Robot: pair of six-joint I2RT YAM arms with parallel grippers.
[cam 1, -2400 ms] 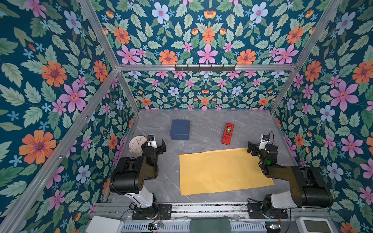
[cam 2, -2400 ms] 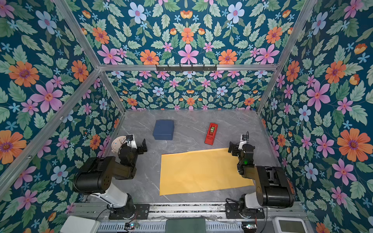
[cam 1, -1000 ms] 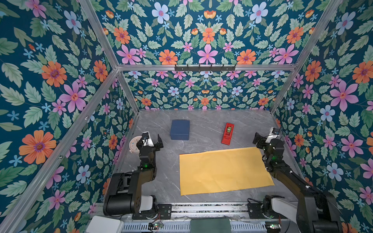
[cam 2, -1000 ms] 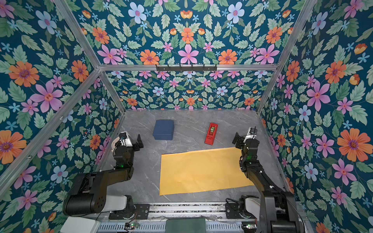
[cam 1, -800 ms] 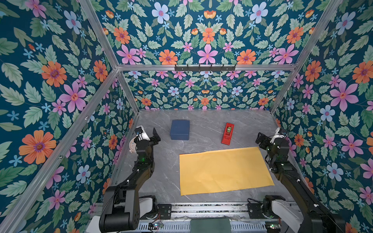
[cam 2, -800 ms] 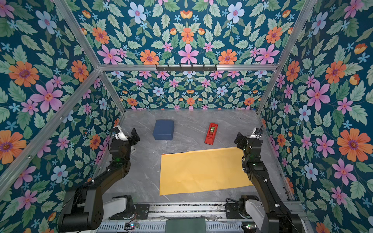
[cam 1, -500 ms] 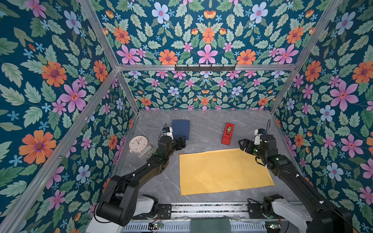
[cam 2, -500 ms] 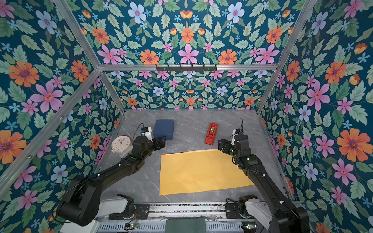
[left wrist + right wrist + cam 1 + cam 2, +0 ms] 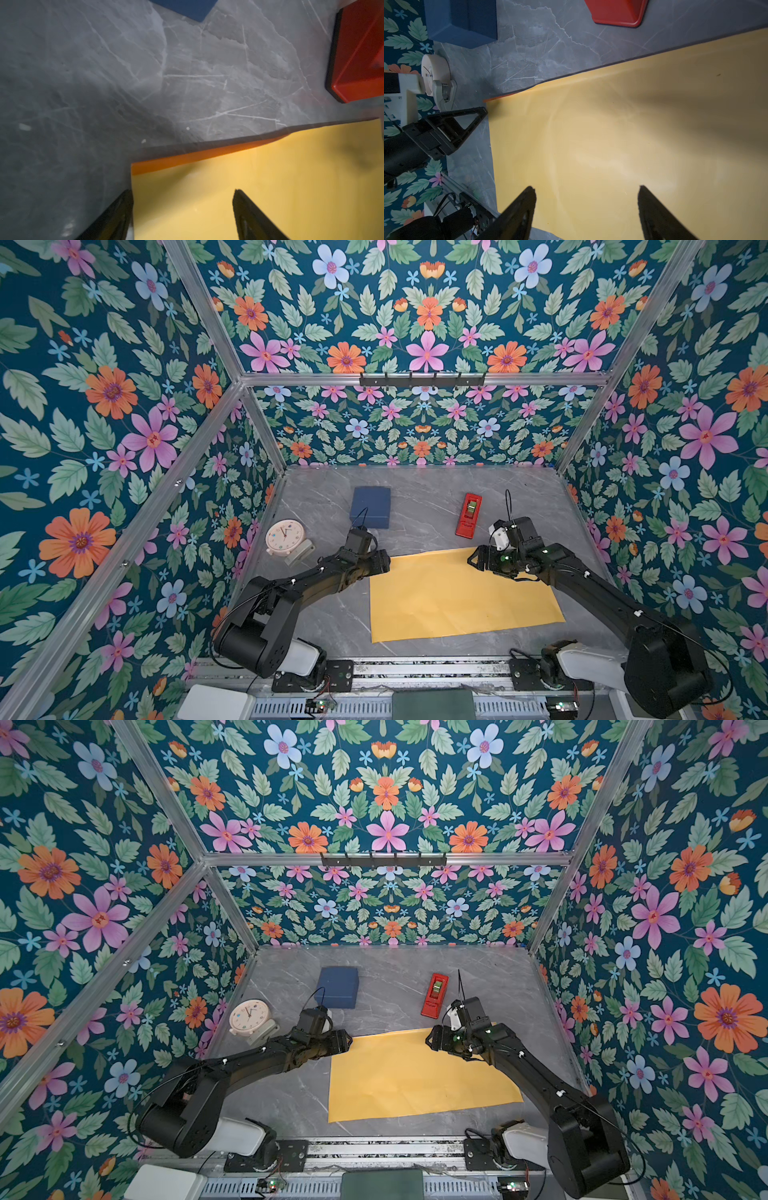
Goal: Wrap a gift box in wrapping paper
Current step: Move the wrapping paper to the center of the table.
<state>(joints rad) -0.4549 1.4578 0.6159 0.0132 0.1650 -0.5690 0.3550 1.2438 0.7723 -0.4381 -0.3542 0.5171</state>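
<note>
While both arms hover low over the far part of the wrapping paper [image 9: 457,597], the left gripper [image 9: 383,564] and right gripper [image 9: 474,560] stand well open, holding nothing. The sheet lies flat on the bench [image 9: 419,489], its long axis running from gripper to gripper. The gift box [image 9: 370,508] sits off the paper, just beyond the left gripper, so that arm looks nearer.

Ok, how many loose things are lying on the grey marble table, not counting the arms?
5: flat navy-blue cardboard gift box at the back, narrow red tape dispenser further right, round cream clock far left, small grey-white stapler-like thing beside it, yellow-orange wrapping paper sheet in front.
</note>
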